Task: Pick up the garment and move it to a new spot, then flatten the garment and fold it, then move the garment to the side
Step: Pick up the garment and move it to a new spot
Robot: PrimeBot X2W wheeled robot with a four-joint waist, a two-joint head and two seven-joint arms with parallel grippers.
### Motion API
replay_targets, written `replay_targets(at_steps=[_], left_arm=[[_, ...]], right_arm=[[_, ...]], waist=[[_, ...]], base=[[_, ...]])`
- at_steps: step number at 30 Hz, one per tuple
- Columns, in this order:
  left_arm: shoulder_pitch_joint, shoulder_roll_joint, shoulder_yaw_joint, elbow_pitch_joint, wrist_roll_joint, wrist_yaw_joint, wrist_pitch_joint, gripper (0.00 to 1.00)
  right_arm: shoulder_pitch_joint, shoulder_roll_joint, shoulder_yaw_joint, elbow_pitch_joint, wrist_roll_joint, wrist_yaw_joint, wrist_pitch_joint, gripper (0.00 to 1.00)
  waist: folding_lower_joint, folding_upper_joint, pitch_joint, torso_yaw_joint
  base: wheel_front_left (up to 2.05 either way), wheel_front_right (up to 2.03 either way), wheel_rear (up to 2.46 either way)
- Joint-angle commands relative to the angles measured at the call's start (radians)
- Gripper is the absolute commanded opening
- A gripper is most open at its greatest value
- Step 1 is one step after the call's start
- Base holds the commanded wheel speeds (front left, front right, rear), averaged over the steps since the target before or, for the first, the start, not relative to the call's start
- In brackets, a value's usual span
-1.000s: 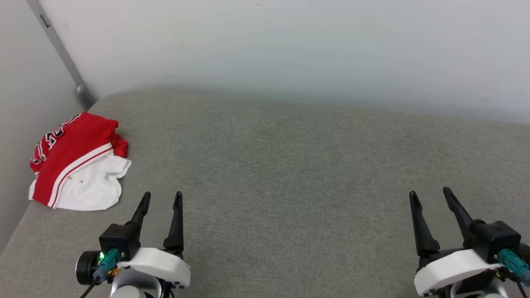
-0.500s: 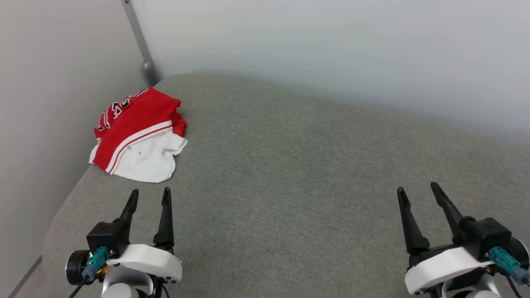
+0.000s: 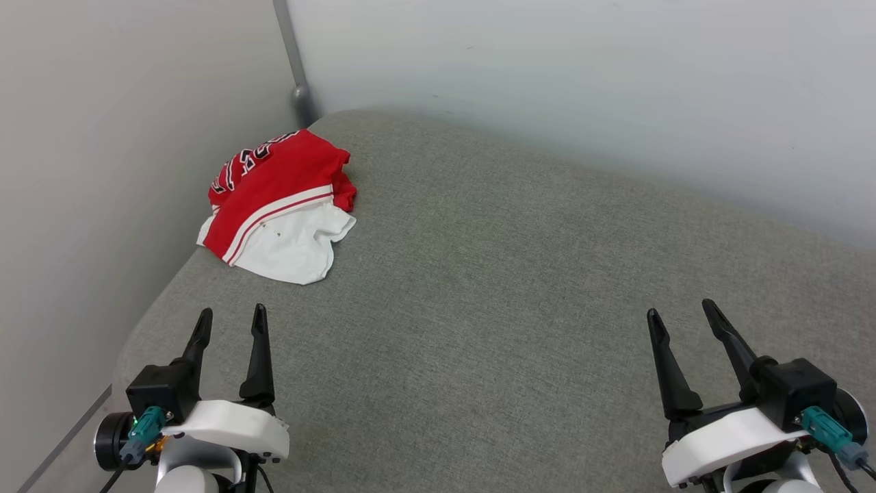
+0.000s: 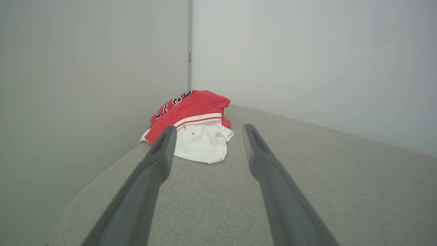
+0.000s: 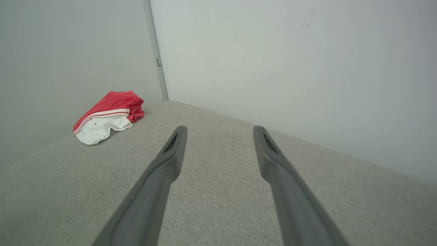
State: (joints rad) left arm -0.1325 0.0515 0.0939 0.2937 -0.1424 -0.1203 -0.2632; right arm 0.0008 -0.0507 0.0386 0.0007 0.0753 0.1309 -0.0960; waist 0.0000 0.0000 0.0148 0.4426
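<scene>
Now | garment (image 3: 277,205) bunched, far-left corner | both hands apart, empty

Black tapered fingers (image 3: 260,356) are set in white shells (image 3: 233,428) on the left gripper (image 3: 231,309) and right gripper (image 3: 679,307). A teal plug (image 3: 140,424) is fitted on each.

left gripper (image 3: 230,319) near left, fingers (image 3: 258,356) spread and empty, pointing away, right gripper (image 3: 677,311) near right, same deal, splayed wide, white wrists low
</scene>
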Motion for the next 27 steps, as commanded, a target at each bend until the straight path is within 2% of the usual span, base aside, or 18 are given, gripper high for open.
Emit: replay_targets(at_steps=[1,9,15,20,24,27], left_arm=[[-0.014,-0.001,0.003,-0.005,0.003,0.001,-0.002,1.0],[-0.065,-0.002,0.009,-0.003,0.008,0.002,-0.002,1.0],[-0.235,0.033,0.018,0.029,0.005,-0.003,-0.002,1.0],[-0.427,0.138,0.042,0.108,-0.036,-0.008,0.021,1.0],[-0.568,0.253,0.053,0.158,-0.092,-0.009,0.117,1.0],[-0.642,0.33,0.028,0.187,-0.152,-0.009,0.237,1.0]], right_arm=[[-0.007,0.001,0.001,-0.005,-0.003,0.0,0.001,1.0],[-0.029,0.001,-0.001,-0.02,-0.017,0.0,0.009,1.0],[-0.081,0.001,-0.012,-0.053,-0.056,0.0,0.035,1.0],[-0.142,0.001,-0.014,-0.076,-0.082,0.0,0.036,1.0],[-0.191,0.001,-0.028,-0.089,-0.102,0.0,0.03,1.0],[-0.215,0.001,-0.039,-0.101,-0.108,0.0,0.024,1.0]], waist=[[0.0,0.0,0.002,0.005],[0.0,0.0,0.031,0.003],[0.0,0.0,0.119,-0.043],[0.0,0.0,0.224,-0.119],[0.0,0.0,0.315,-0.178],[0.0,0.0,0.377,-0.214]], base=[[0.0,0.0,0.0],[0.0,0.0,0.0],[0.0,0.0,0.0],[0.0,0.0,0.0],[0.0,0.0,0.0],[0.0,0.0,0.0]])
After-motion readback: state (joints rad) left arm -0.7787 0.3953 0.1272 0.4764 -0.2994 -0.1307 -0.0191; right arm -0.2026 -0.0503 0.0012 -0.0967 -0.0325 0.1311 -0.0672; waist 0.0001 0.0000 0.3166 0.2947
